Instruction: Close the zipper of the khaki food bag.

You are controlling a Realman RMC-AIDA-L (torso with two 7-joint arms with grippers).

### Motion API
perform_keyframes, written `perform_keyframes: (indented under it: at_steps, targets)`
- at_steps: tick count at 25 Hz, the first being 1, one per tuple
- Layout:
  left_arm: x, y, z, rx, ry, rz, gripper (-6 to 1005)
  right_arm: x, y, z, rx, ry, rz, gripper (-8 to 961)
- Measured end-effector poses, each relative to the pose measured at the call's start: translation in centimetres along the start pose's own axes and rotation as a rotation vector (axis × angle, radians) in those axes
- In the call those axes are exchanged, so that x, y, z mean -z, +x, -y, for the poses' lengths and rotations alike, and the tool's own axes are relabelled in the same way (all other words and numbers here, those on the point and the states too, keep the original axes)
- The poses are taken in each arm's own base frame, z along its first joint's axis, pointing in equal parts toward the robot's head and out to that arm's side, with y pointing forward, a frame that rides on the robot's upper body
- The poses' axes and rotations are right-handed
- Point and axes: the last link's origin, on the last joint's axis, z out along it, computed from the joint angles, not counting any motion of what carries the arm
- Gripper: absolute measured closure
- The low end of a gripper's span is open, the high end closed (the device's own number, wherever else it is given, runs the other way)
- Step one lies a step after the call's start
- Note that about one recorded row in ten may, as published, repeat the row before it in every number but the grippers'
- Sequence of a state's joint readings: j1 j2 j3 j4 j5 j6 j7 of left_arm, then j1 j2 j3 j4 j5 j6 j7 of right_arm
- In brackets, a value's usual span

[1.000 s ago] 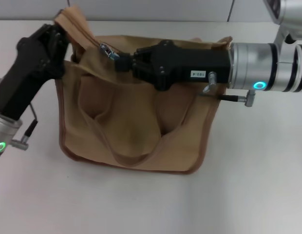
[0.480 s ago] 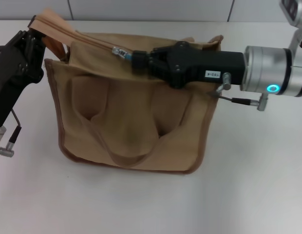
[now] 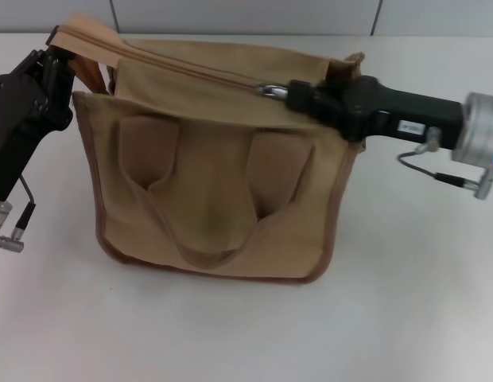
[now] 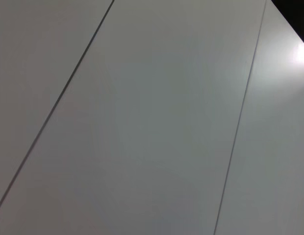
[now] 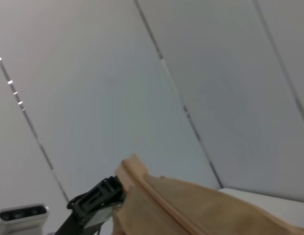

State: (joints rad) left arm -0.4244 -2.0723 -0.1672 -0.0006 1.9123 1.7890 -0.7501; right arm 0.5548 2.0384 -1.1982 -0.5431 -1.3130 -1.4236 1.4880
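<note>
One khaki food bag (image 3: 215, 175) upright on white table (image 3: 405, 302), two loop handles. Right gripper (image 3: 293, 94) clamped on the one zipper (image 3: 191, 70) pull at bag's top right. Left gripper (image 3: 60, 49) pinches bag's top left corner.

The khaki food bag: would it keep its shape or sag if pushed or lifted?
The khaki food bag looks like soft canvas. Its loop handles droop down the front, so it would probably sag. The left hand pinches one top corner while the right hand grips the zipper, suggesting the fabric needs tension.
</note>
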Motion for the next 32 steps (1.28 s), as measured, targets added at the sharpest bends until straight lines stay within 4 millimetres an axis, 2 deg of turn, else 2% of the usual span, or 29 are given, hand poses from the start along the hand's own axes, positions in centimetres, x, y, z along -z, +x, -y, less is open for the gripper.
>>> perform_keyframes:
  at_steps: [1, 3, 8, 16, 18, 23, 27, 32]
  targets:
    - [0.0, 0.0, 0.0, 0.0, 0.0, 0.0, 982, 0.0, 0.0, 0.0, 0.0, 0.0, 0.0, 951]
    - [0.0, 0.0, 0.1, -0.002, 0.007, -0.002, 982, 1.6, 0.3, 0.2, -0.014, 0.027, 0.028, 951]
    - [-0.1, -0.1, 0.3, -0.002, 0.017, 0.01, 983, 3.6, 0.8, 0.3, -0.03, 0.059, 0.06, 951]
    - [-0.2, -0.3, 0.4, -0.001, 0.021, 0.019, 983, 5.8, 1.4, 0.1, -0.04, 0.105, 0.139, 952]
    - [0.1, -0.4, 0.3, 0.0, 0.024, 0.024, 983, 7.0, 1.5, 0.1, -0.051, 0.134, 0.184, 952]
    - [0.7, -0.5, 0.3, 0.003, 0.038, 0.036, 983, 8.5, 2.1, 0.1, -0.065, 0.173, 0.237, 849]
    - [1.4, -0.6, 0.3, 0.005, 0.054, 0.044, 982, 8.7, 2.6, 0.0, -0.078, 0.178, 0.246, 774]
    - [3.8, -0.7, 0.4, -0.028, 0.106, 0.068, 980, 8.6, 2.8, -0.2, -0.085, 0.167, 0.241, 711]
